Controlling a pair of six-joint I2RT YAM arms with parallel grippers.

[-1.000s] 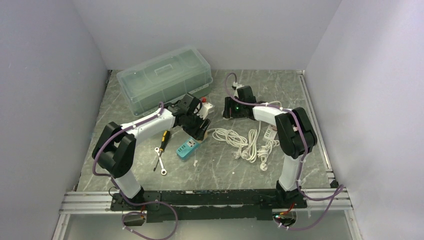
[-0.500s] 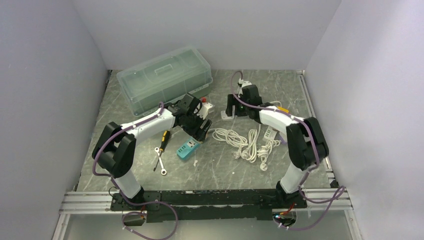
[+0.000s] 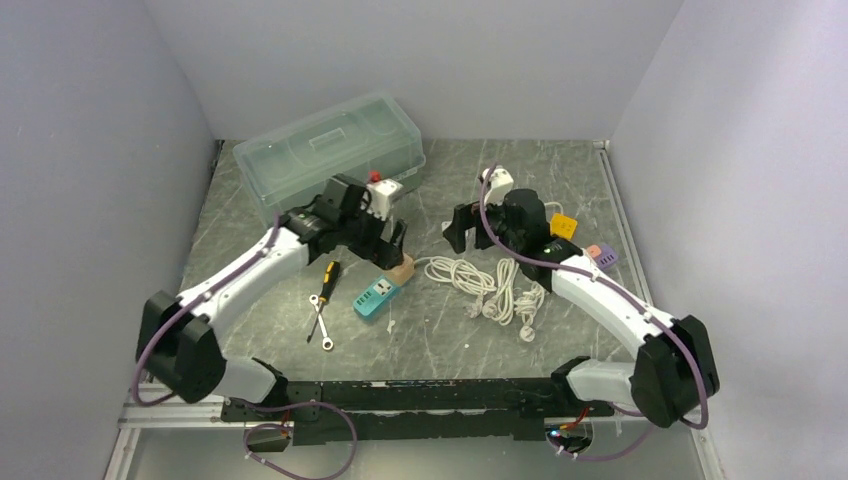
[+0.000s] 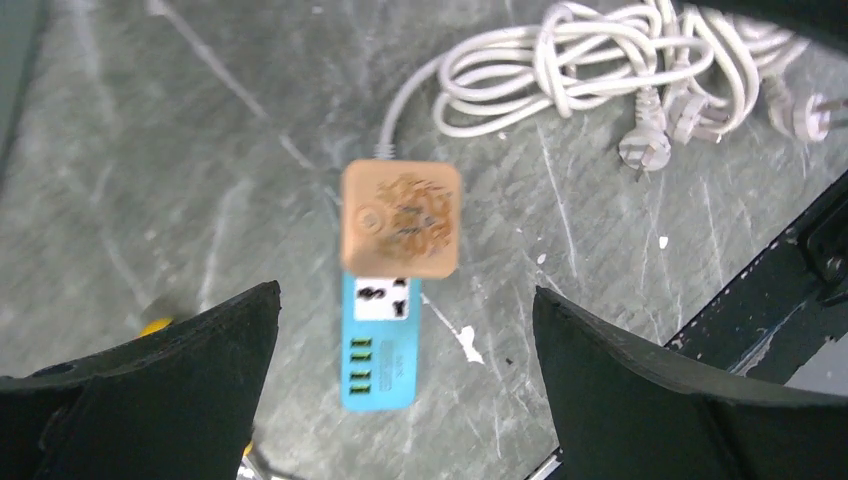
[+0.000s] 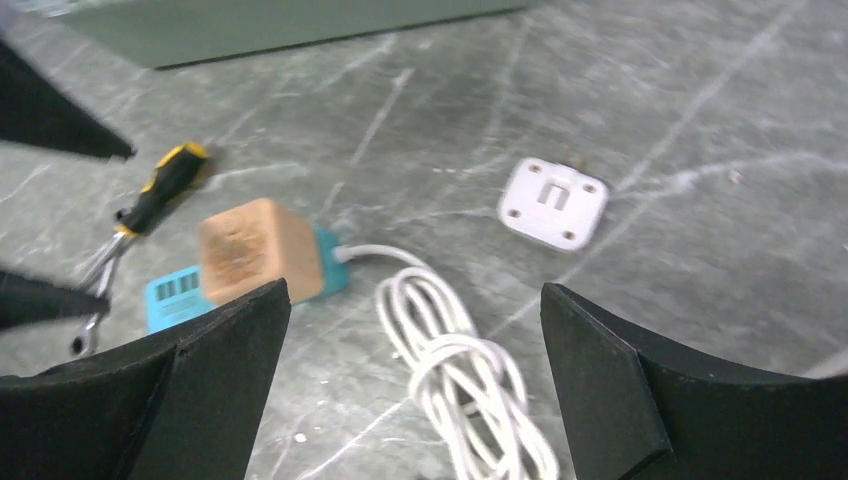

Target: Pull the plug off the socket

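**A:** Where's the plug?

**B:** The tan cube plug (image 4: pixel 401 220) sits on the blue socket strip (image 4: pixel 378 360), left of the cable coil (image 4: pixel 560 70). My left gripper (image 4: pixel 405 292) and right gripper (image 5: pixel 415 290) both gape empty.

**A:** Hold?

**B:** It looks rigid and light. I'd pinch its flat sides, though the strip may lift.

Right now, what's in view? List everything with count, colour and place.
translucent plastic lidded box: 1, pale green, back left
tan cube block: 1, tan, centre, against the strip's end
blue power strip: 1, blue, centre
white corded plugs: tangled bundle, count unclear, white, right of centre
white square adapter: 1, white, behind the cords
screwdriver: 1, yellow-black handle, left of strip
metal wrench: 1, silver, nearer than the screwdriver
orange square block: 1, right
purple block: 1, right
left gripper: open, above the cube
right gripper: open, empty
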